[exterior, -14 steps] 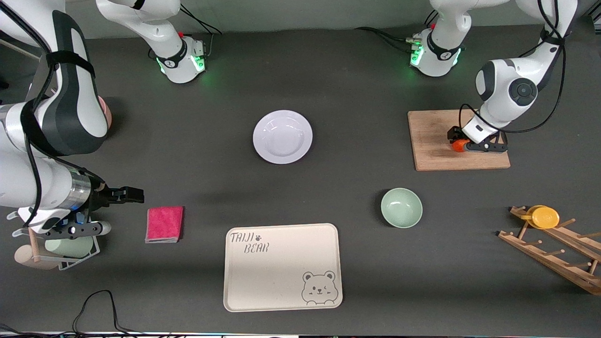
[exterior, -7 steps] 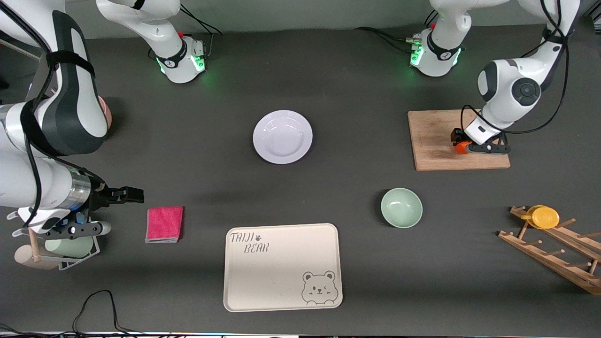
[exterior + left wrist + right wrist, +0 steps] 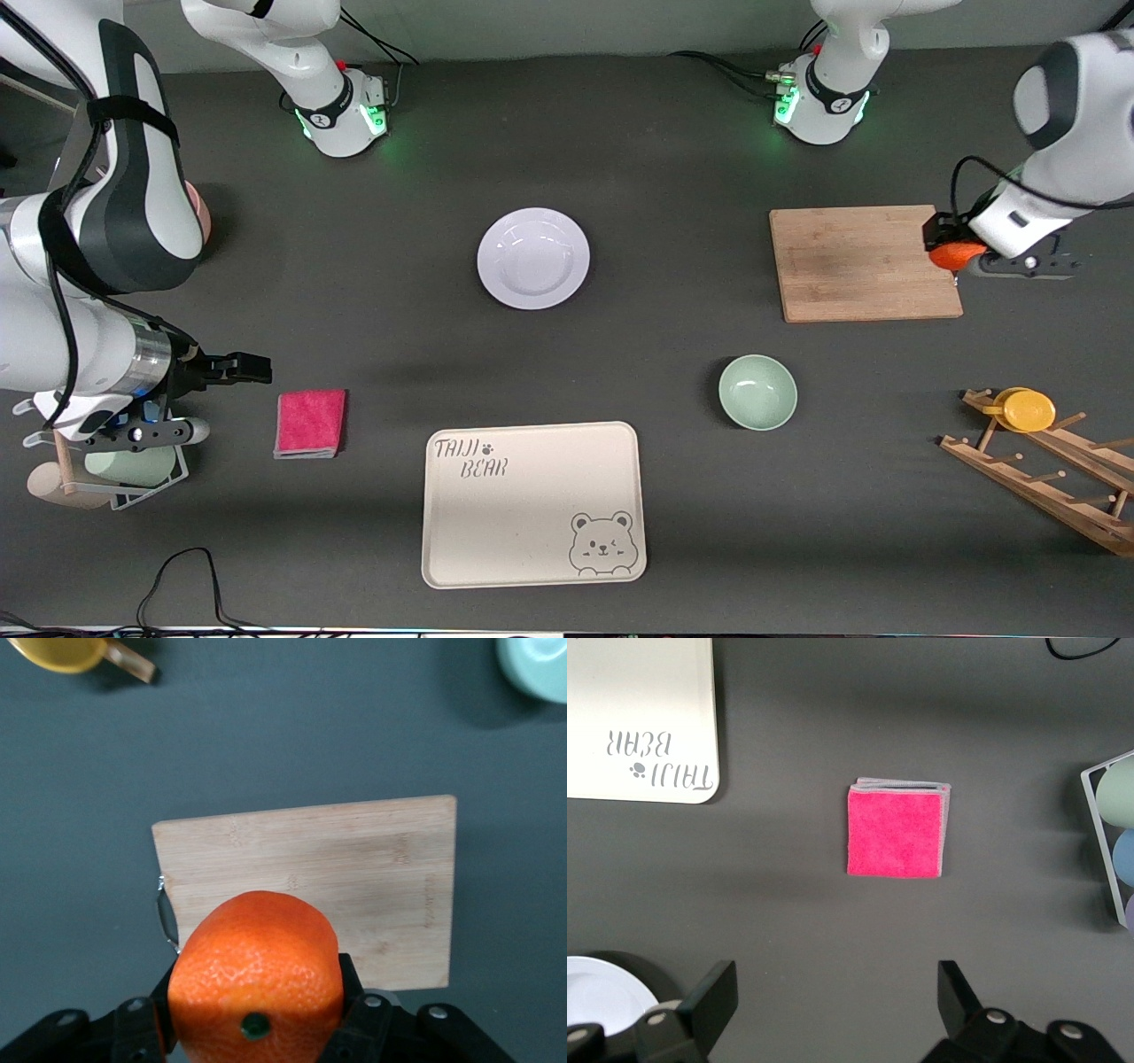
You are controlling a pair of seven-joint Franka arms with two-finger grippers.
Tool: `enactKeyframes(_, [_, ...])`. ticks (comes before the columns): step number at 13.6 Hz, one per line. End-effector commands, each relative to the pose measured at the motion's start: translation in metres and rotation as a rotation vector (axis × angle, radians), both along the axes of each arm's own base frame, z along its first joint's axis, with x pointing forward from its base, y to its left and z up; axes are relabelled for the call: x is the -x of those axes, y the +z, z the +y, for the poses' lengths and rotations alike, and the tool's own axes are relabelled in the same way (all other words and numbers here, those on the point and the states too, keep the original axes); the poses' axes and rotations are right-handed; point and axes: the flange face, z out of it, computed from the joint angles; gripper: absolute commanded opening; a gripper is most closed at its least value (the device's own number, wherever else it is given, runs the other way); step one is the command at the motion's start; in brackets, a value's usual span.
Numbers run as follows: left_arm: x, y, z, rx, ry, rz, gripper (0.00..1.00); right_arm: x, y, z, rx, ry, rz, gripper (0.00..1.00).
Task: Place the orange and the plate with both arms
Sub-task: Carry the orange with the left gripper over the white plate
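Front view: we log the left gripper (image 3: 955, 255) raised over the edge of the cutting board (image 3: 864, 262) at the left arm's end of the table, jaws pinching the orange (image 3: 952, 254). Plate (image 3: 533, 258) sits mid-table, farther from the camera than the bear tray (image 3: 532, 503). Right gripper (image 3: 232, 367) waits, jaws spread, beside the pink cloth (image 3: 310, 423).

Left wrist view: orange (image 3: 255, 979) fills the grip, board (image 3: 319, 886) below it. We judge it light, firm but squashable, peel grippy; hold across its widest part, as here. Plate likely rigid, slick, shallow: take it by the rim.

Right wrist view: fingers (image 3: 709, 997) wide apart, nothing between; cloth (image 3: 897, 830) on the table below them.

Vs. 1 s ago: orange was down on the board, now lifted off and carried outward past the board's edge; right arm unchanged.
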Motion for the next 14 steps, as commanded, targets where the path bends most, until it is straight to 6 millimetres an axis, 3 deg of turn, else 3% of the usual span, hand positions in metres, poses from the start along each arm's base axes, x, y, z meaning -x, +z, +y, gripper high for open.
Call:
enactKeyframes(1, [-0.016,0.04,-0.034,0.031,0.017,0.008,0.51,-0.005,0.004,0.002,0.005,-0.002,-0.005,1.0])
enactKeyframes(3, [-0.021,0.064,-0.082,0.026,0.061,-0.007,0.51,-0.005,0.004,0.002,0.005,0.0,-0.005,1.0])
enactKeyframes(7, [-0.011,0.073,-0.228,0.007,0.14,-0.041,0.51,-0.005,0.003,0.002,0.004,0.007,-0.005,1.0])
enactKeyframes(10, [0.002,0.07,-0.343,0.037,0.19,-0.076,0.51,-0.005,0.003,0.005,-0.017,0.0,-0.003,1.0])
enactKeyframes(14, [0.037,0.041,-0.487,0.056,0.236,-0.105,0.51,-0.004,0.004,0.009,-0.077,-0.019,0.003,1.0])
